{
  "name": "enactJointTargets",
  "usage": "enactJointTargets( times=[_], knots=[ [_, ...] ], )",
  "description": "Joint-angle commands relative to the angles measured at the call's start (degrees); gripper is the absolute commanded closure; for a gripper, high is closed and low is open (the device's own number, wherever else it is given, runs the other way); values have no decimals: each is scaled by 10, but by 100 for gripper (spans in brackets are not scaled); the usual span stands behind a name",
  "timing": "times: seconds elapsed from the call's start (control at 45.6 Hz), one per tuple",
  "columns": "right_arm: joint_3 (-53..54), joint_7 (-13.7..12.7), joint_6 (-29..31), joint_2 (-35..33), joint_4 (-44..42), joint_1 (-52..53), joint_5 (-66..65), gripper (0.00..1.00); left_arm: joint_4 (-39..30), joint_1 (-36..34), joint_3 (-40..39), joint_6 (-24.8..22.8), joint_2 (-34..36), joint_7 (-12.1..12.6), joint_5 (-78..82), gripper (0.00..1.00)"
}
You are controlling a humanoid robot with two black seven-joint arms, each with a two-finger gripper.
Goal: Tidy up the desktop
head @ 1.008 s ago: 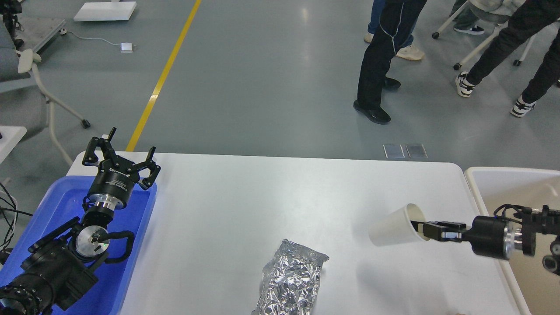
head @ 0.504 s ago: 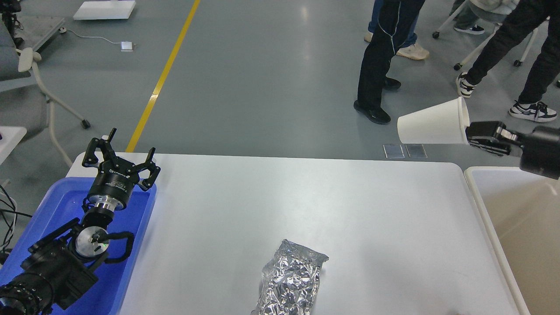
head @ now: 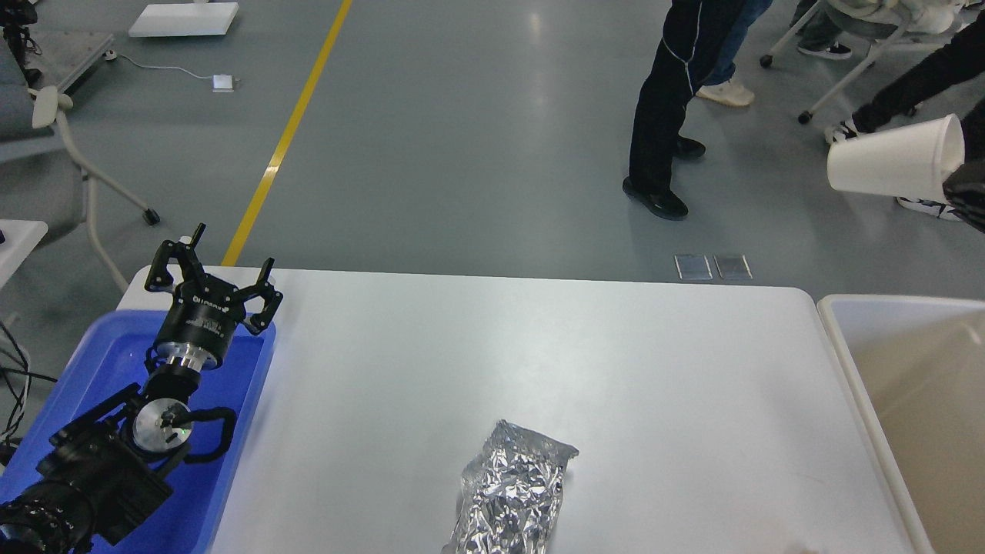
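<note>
The right gripper (head: 971, 192) is cut off by the right edge — only a dark sliver shows behind the cup (head: 893, 163), fingers untellable. The foil bag (head: 512, 496) runs off the bottom edge — its lower end unseen.

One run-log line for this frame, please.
right hand: mostly out of frame, carrying paper cup aloft | left hand: open over blue tray | foil bag on desktop

We see a pouch (head: 512, 492) on the bench (head: 539, 346) near us, tray (head: 100, 362) left, bin (head: 916, 385) right, cup (head: 893, 163) above
</note>
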Motion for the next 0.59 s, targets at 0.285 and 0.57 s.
enactJointTargets(
  times=[0.285,0.57],
  knots=[
    [-51,-175,-5,193,-439,-115,76,100,1,0,0,0,0,0,0,0],
    [-50,-361,-65,198,-437,-156,118,100,0,0,0,0,0,0,0,0]
  ],
)
